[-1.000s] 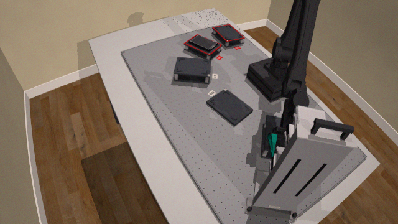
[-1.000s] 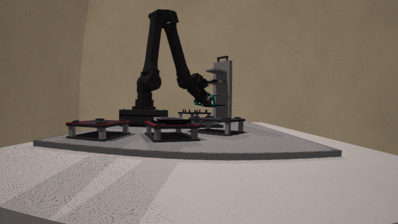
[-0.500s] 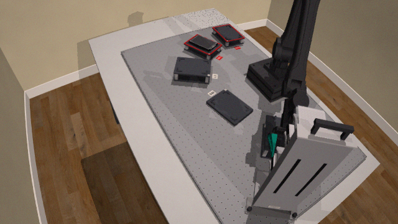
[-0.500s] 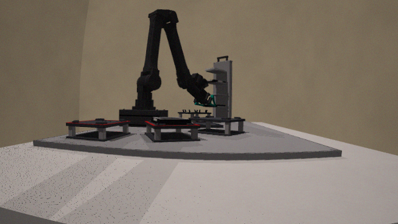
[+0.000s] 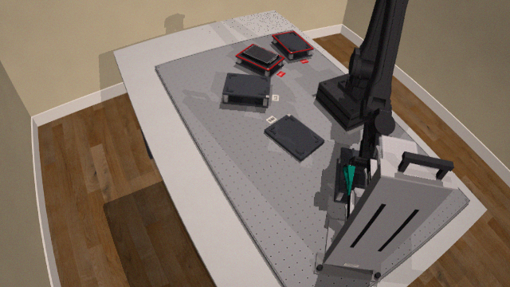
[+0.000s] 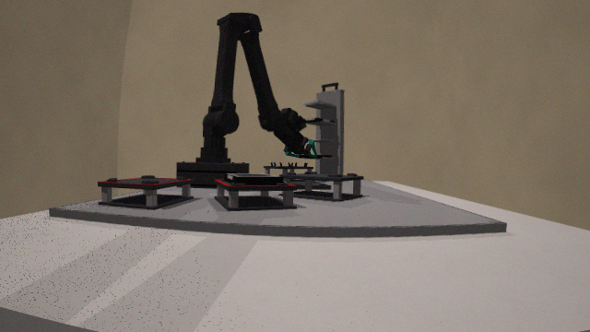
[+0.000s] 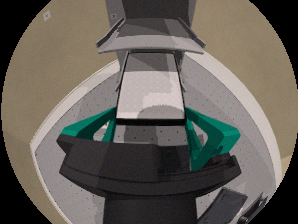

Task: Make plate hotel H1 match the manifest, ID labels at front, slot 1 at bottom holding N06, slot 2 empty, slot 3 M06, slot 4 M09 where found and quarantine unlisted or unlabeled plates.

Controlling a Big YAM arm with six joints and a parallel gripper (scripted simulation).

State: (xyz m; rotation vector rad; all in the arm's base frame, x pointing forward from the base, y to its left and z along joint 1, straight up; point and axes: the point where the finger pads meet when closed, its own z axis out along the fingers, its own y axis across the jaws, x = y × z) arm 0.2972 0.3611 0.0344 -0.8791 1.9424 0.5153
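The grey plate hotel H1 (image 5: 390,211) stands at the near right of the deck, and shows in the exterior view (image 6: 331,131). My gripper (image 5: 350,177) reaches into the front of one of its low slots, as the exterior view (image 6: 312,151) shows. In the wrist view the green fingers stand on both long sides of a plate (image 7: 149,103) that lies in the slot, and they are closed against it. I cannot read any label on the plate. The upper shelves show above it in the wrist view.
Two red-rimmed quarantine nests stand at the far end: one (image 5: 260,57) carries a dark plate lying askew, the other (image 5: 292,43) is bare. A raised dark nest (image 5: 245,88) and a flat dark nest (image 5: 294,136) lie mid-deck. The arm's base (image 5: 343,101) stands to the right.
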